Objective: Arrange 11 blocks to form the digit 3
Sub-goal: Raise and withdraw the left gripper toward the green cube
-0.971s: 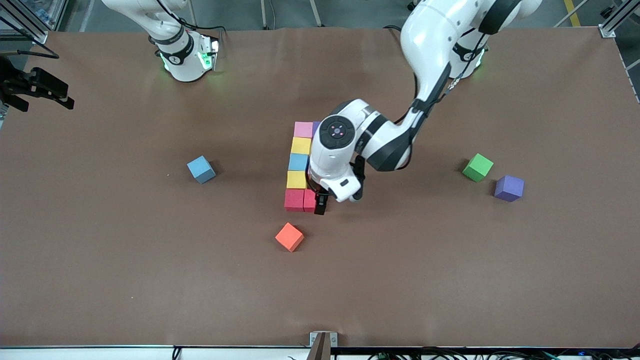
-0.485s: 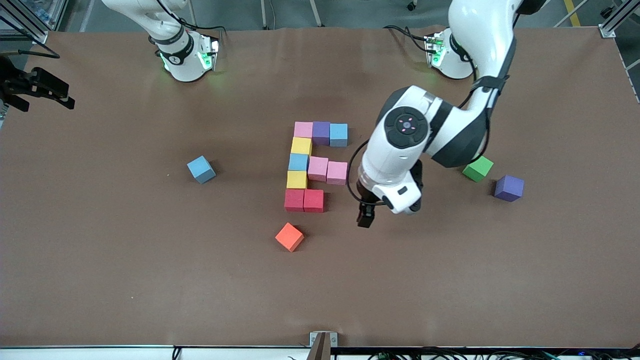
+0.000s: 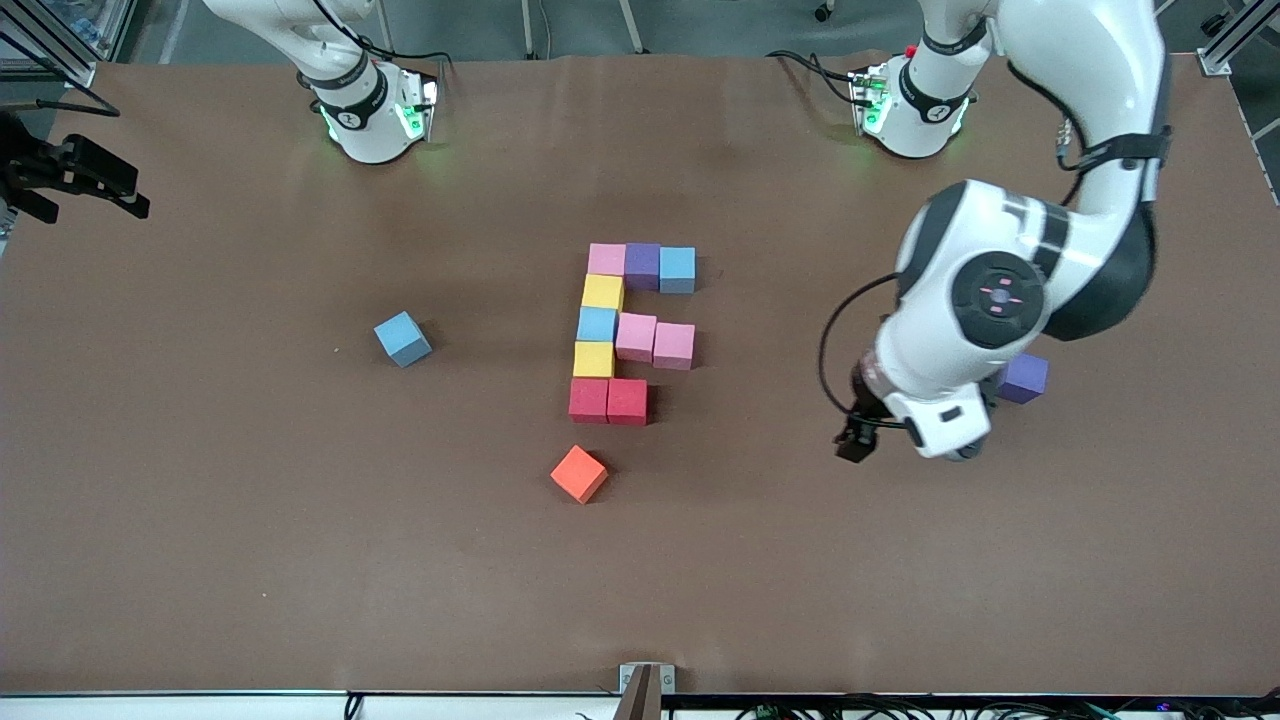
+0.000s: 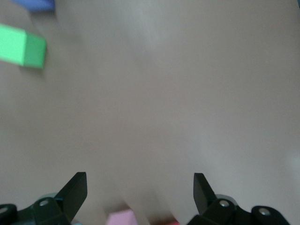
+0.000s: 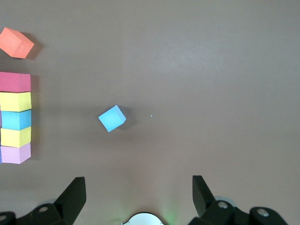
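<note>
Blocks are what this job is about, and the left gripper [image 3: 858, 443] hangs over bare table toward the left arm's end, with its jaws wide apart and nothing held. In the left wrist view the green block [image 4: 22, 45] shows close by; in the front view the arm hides it. A loose purple block [image 3: 1027, 375] peeks out from under the arm, near that same end of the table.

The digit 3 [image 3: 630, 332] sits in the middle of the table, with ten blocks touching. The top row and the middle row are full. The bottom row, the one nearest the front edge, has only two red blocks [image 3: 608, 400], so one spot is still empty.

An orange block [image 3: 579, 473] lies just in front of the red ones, and a loose blue block [image 3: 403, 338] lies toward the right arm's end. The right gripper [image 5: 138, 190] waits up high with jaws wide apart, holding nothing.

I think a block set down crooked could bump the red row and push it out of line.
</note>
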`<state>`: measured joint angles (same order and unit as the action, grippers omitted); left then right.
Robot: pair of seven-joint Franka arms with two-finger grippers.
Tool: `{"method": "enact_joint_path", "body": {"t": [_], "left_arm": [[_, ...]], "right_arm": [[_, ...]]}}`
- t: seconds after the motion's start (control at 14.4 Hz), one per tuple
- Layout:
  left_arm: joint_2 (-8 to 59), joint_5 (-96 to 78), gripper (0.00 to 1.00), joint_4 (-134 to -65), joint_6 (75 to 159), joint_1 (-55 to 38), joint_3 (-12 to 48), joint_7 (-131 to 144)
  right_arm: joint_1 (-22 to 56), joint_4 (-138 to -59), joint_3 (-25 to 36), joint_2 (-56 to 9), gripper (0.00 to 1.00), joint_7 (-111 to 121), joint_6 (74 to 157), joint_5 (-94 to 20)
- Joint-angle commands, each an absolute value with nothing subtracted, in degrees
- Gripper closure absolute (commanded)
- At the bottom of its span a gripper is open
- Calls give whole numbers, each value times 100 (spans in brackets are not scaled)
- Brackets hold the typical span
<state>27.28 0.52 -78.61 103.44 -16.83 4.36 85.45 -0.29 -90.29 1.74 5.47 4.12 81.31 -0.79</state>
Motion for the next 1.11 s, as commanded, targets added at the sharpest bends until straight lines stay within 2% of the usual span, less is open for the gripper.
{"method": "enact_joint_path", "body": {"t": [0.0,0.21,0.55,0.83,1.04], "left_arm": [[2206,358,0,-8699,10362,-1442,466,7694],[2109,1194,0,-9227,10441,-1415,492,7559],[2118,1125,1,-9561,10625,-862,519,6804],[2101,1125,1,-10308,11363,-230,536,6049],[1847,1116,1,-10940,11934,315,772,5441]], "right_arm": [[-18,-9220,176,738,0,475,8209,-79],[-18,-9229,176,765,0,475,8244,-79],[-26,-9237,184,765,0,475,8288,-79],[-35,-9246,185,773,0,475,8288,-79],[-44,-9264,193,782,0,440,8244,-88]]}}
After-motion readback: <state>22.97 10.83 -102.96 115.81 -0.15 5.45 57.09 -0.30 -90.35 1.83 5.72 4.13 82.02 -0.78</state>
